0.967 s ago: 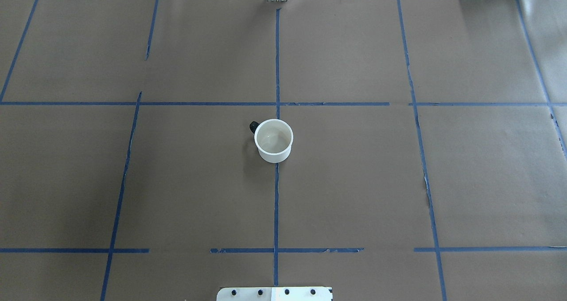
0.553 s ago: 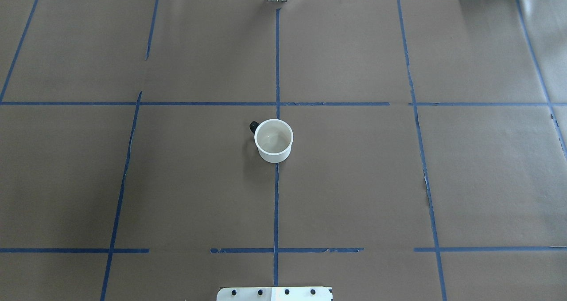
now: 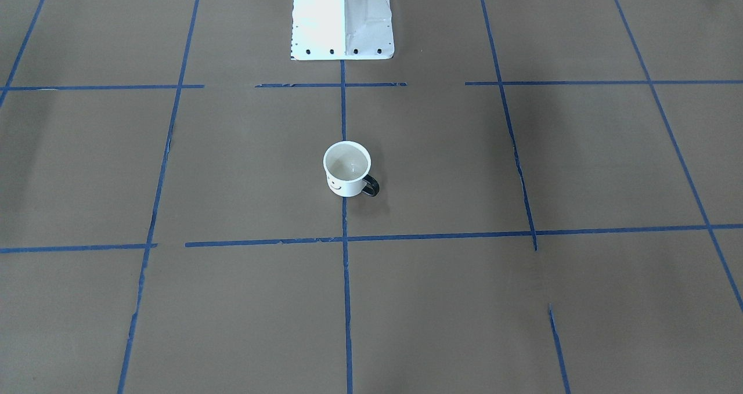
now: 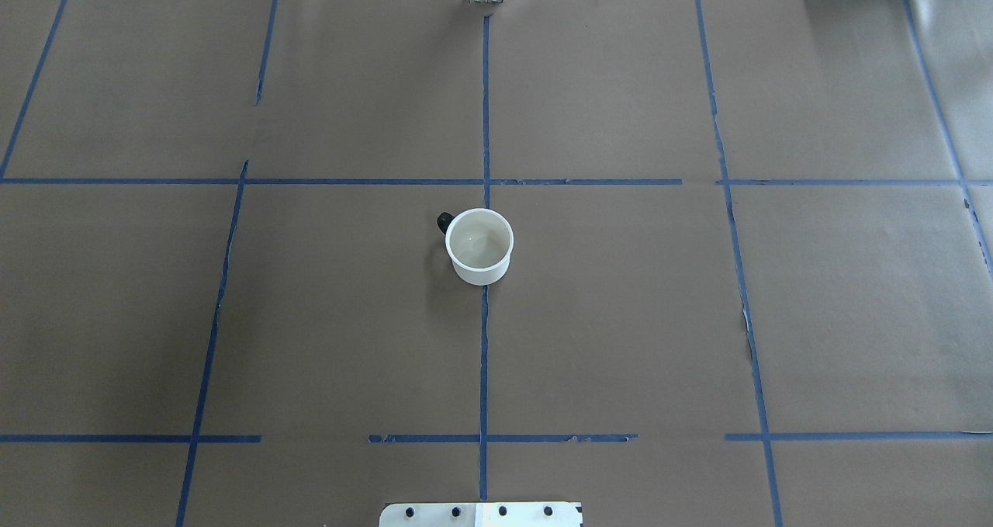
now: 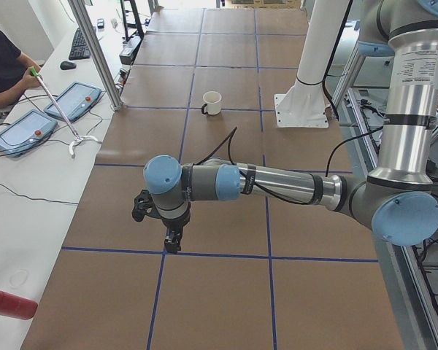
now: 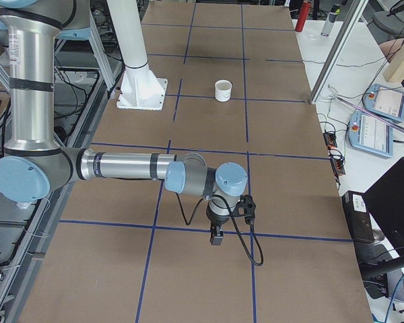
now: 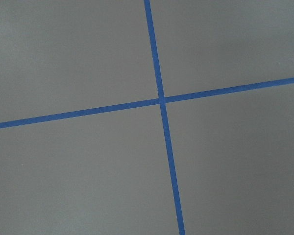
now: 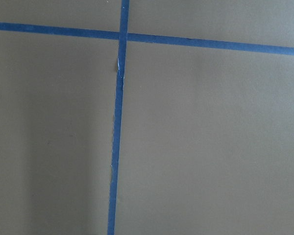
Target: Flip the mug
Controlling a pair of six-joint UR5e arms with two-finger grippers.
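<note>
The white mug (image 4: 481, 246) stands upright, mouth up, on the brown table paper near the centre blue tape line. Its black handle (image 4: 444, 221) points to the far left in the overhead view. The smiley face (image 3: 335, 184) shows in the front-facing view. The mug is small in the left view (image 5: 212, 103) and in the right view (image 6: 223, 90). My left gripper (image 5: 172, 242) hangs over a tape crossing, far from the mug. My right gripper (image 6: 217, 237) hangs over another crossing at the other end. I cannot tell whether either is open or shut. Both wrist views show only paper and tape.
The robot's white base plate (image 4: 481, 514) sits at the near table edge behind the mug. An aluminium post (image 5: 95, 55) stands at the far edge. An operator (image 5: 4, 62) and teach pendants (image 5: 69, 100) are on the side bench. A red can (image 5: 7, 302) stands there.
</note>
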